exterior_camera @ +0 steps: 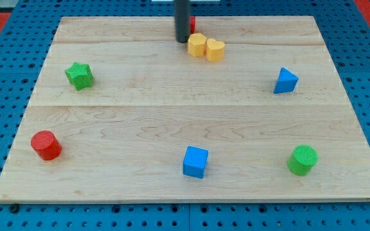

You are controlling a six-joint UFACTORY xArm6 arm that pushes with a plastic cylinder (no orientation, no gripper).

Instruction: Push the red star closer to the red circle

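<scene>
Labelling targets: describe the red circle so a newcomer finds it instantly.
Start at the wooden board and go to the corner at the view's bottom left. The red circle stands alone there, below the green star; it is the only fully visible red block.

rod (182,19): dark grey, straight, round, smooth | my tip (182,42): blunt, same dark colour

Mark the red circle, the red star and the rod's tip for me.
red circle (45,144): camera view, on its round top face, lower left of the board.
red star (192,25): camera view, on the sliver showing right of the rod; the rest is hidden.
my tip (182,41): camera view, on the rod's very end, beside the star.
</scene>
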